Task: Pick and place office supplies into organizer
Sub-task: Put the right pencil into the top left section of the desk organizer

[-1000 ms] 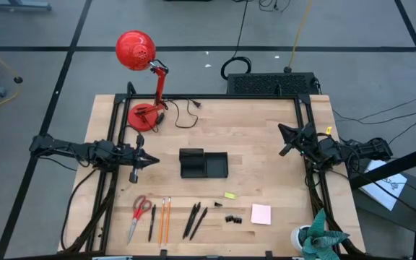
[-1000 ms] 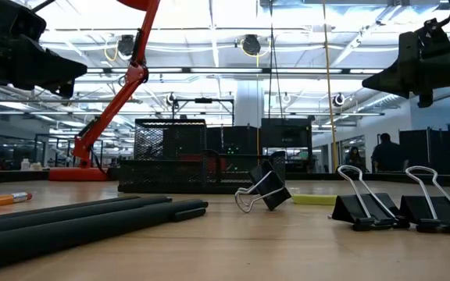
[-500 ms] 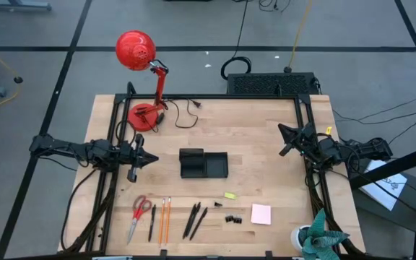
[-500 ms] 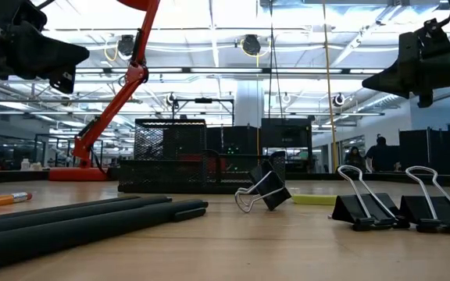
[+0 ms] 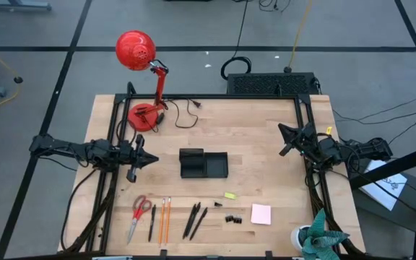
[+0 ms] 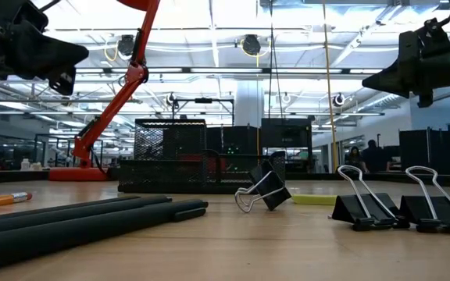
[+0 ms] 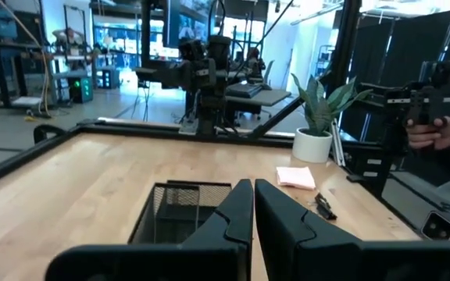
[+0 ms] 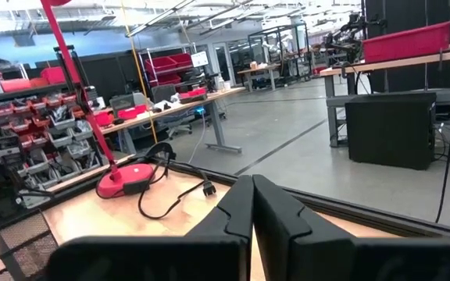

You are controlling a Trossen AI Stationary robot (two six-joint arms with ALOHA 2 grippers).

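Pale wood is what we work over: the bench point(image 5: 266, 126) carries the black organizer point(image 5: 203, 164) near its middle, lying flat and apart from everything else. Our left claw point(image 5: 152, 160) hovers above the bench's left side, pointing toward the organizer but well short of it, its fingers point(image 7: 287, 226) clenched together on nothing. Our right claw point(image 5: 282, 130) waits above the bench's right side near the far corner, fingers point(image 8: 276, 211) likewise pressed shut and empty.

Along the near edge the supplies lie in a row. From the left we see the red-handled scissors point(image 5: 138, 214), a black pen point(image 5: 152, 224) beside them, two orange pencils point(image 5: 165, 219), and three more black pens point(image 5: 195, 219) lying aslant. Further right sit the small black clips point(image 5: 232, 217), the tiny yellow piece point(image 5: 230, 195) just behind them, and the pink sticky-note pad point(image 5: 261, 214). A red desk lamp point(image 5: 141, 79) stands at the far left corner.
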